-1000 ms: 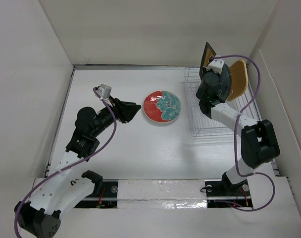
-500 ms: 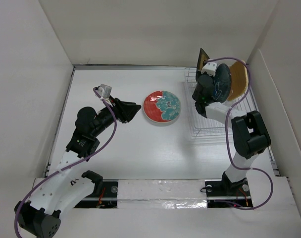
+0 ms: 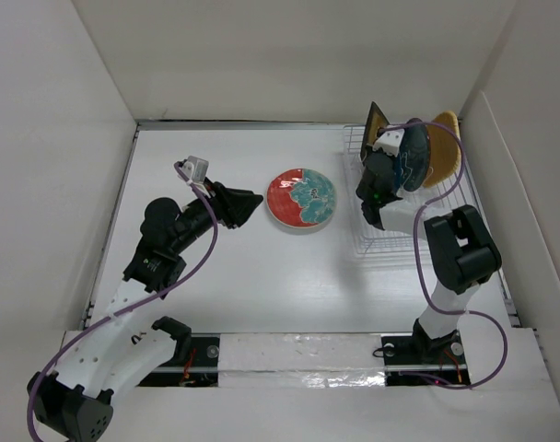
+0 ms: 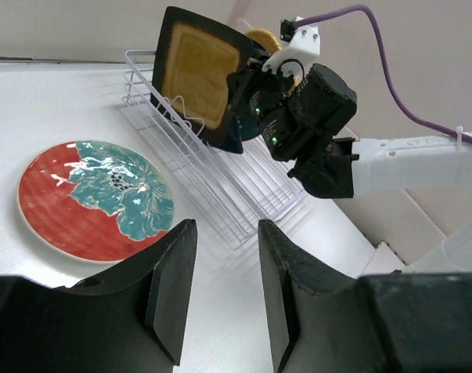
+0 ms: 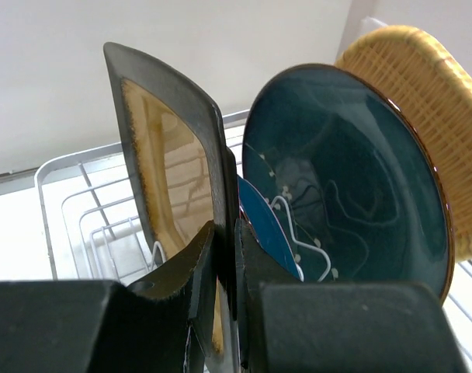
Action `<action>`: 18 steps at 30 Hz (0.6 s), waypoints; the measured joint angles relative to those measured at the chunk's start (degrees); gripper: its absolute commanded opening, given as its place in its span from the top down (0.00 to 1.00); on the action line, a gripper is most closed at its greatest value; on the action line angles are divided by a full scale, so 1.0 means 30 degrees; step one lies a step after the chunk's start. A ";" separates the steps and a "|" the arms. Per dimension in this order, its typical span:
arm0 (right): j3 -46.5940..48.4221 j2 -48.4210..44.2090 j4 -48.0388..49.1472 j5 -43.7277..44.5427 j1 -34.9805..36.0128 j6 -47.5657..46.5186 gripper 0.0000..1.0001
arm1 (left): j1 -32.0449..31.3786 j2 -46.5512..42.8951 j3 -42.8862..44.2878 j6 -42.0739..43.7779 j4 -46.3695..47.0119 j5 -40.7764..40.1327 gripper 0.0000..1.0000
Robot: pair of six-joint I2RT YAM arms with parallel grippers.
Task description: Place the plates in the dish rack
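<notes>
Within the last second the right arm folds its elbow in and carries the mustard-yellow plate [image 3: 376, 117] a little toward 7 o'clock in the top view, lower over the far left corner of the dish rack [image 3: 372, 241]. The right claw [image 5: 224, 233] is clenched on the plate's dark rim, one finger on each face, and the plate stands on edge at 12 o'clock of the claw. By my reading it is being seated between prongs; whether its lower edge already rests in the wires I cannot tell.

At its 3 o'clock in the wrist view stand the blue leaf plate [image 5: 263, 225], the dark teal plate [image 5: 352, 171] and the orange plate [image 5: 422, 101], all upright in the rack.

The left arm has not moved. The left claw [image 4: 220, 287] is released and empty, hovering high. The red-and-teal plate [image 3: 302, 200] lies flat on the surface [image 3: 262, 276], near the claw at its 3 o'clock in the top view, and seems the last one to load.
</notes>
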 measured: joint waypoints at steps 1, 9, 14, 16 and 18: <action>-0.0153 0.0000 0.0226 0.0080 0.0015 0.0087 1.00 | 0.0000 0.0036 0.0000 -0.0007 0.0000 0.0029 0.66; -0.0911 0.0000 0.1348 0.1472 0.0583 0.0444 0.83 | 0.0000 0.0204 0.0000 -0.0044 0.0015 0.0204 0.66; -0.1377 -0.0270 0.1209 0.2302 0.0845 0.1093 0.67 | 0.0000 0.0277 0.0000 -0.0182 0.0087 0.0364 0.66; -0.1377 -0.0510 0.0699 0.2448 0.0874 0.1545 0.65 | 0.0000 0.0350 0.0000 -0.0226 0.0146 0.0423 0.66; -0.1370 -0.0918 -0.0109 0.2448 0.0867 0.2076 0.64 | 0.0000 0.0401 -0.0029 -0.0284 0.0138 0.0466 0.66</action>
